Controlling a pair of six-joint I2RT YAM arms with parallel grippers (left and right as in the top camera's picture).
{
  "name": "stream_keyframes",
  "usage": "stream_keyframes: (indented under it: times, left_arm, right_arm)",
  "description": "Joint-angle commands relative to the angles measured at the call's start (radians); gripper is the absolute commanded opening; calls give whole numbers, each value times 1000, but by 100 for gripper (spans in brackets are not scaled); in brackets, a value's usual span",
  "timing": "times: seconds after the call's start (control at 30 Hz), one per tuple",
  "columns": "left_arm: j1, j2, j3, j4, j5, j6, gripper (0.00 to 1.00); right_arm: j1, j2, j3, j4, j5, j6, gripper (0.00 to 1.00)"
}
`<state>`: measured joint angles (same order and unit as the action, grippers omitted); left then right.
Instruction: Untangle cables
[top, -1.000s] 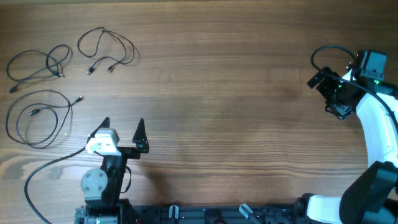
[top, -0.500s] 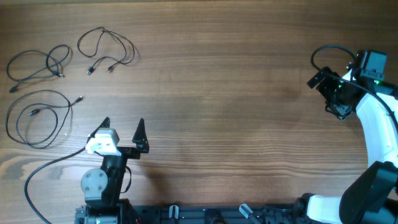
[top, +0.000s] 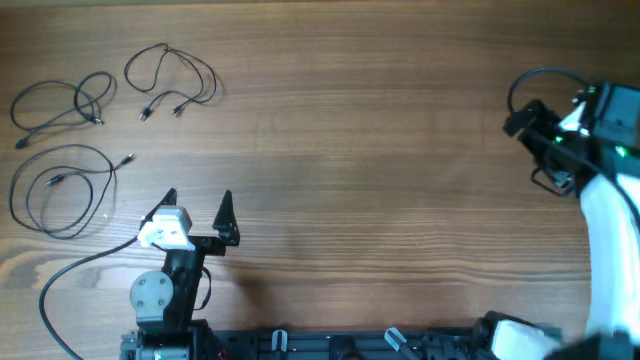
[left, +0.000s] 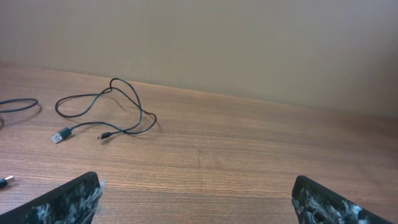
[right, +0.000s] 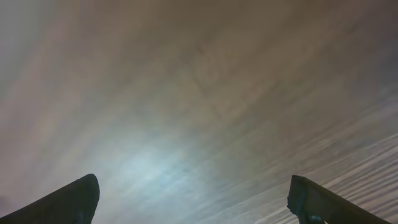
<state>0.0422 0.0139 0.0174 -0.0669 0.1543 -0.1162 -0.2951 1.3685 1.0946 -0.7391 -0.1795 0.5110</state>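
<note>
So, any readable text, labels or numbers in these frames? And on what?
None: no word, number or sign can be read in any view.
cables: plain black cords, no print visible.
left tool: no label seen on it.
right tool: no markings on its dark fingers; overhead it is blurred.
table: bare wood grain only.

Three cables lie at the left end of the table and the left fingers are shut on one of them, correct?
Not quite. The left fingers are open and hold nothing. The overhead view shows them spread apart, short of the cables. The rest holds: three cables lie at the left end of the table.
</note>
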Motion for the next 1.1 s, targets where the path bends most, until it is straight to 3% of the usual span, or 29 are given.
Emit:
stream_keyframes:
  times: [0.0, 0.33, 0.57, 0.7, 0.83, 1.07]
  left_arm:
    - [0, -10, -11, 5, 11, 19, 100]
    - [0, -10, -11, 5, 11, 19, 100]
    - [0, -10, -11, 5, 11, 19, 100]
    - [0, -10, -11, 5, 11, 19, 100]
    - [0, -10, -11, 5, 11, 19, 100]
    - [0, -10, -11, 5, 11, 19, 100]
  right_arm:
    - [7, -243, 10, 2, -2, -11, 100]
    - [7, -673, 10, -57, 18, -13, 100]
    - [45, -768, 10, -269, 33, -11, 100]
    - [93, -841, 9, -277, 97, -14, 99]
    - [99, -928, -55, -203, 89, -55, 100]
    - [101, -1109, -337, 124, -34, -158, 100]
